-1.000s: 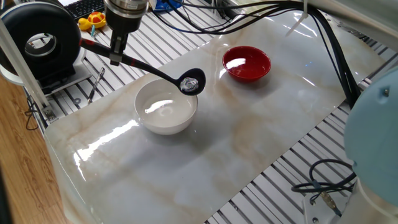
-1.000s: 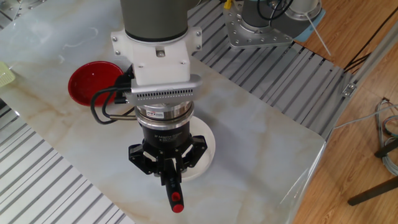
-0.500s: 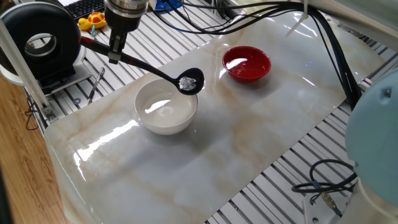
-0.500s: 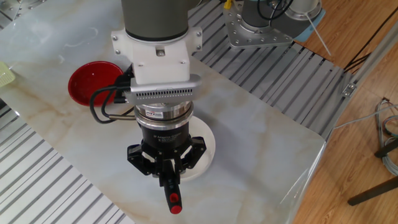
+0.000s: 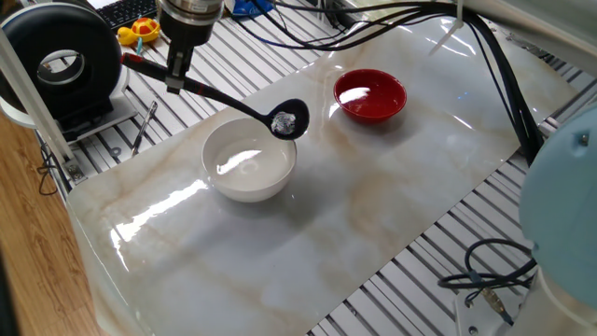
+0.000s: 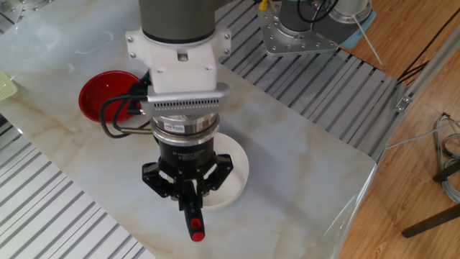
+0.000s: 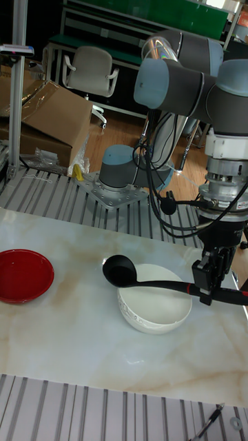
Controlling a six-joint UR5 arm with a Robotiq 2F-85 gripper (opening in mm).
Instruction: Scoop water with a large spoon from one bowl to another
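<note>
My gripper (image 5: 174, 78) (image 6: 188, 203) (image 7: 210, 284) is shut on the handle of the black large spoon (image 5: 224, 101) (image 7: 158, 285), near its red end (image 6: 195, 234). The spoon's scoop (image 5: 289, 120) (image 7: 118, 269) hangs above the far rim of the white bowl (image 5: 248, 162) (image 7: 153, 307) and carries a glint of water (image 5: 284, 121). Water also glints inside the white bowl. The red bowl (image 5: 370, 95) (image 6: 105, 94) (image 7: 23, 275) sits apart, further along the marble top. In the other fixed view my wrist hides most of the white bowl (image 6: 235, 173).
A black round device (image 5: 61, 58) stands at the table's left corner beside a yellow toy (image 5: 142, 30). Cables (image 5: 373, 14) run across the back. Ribbed metal table (image 5: 438, 261) borders the marble slab (image 5: 308, 233). A pen-like tool (image 5: 143, 126) lies on the slats.
The spoon and my gripper have shifted a little toward the red bowl; the scoop still holds water.
</note>
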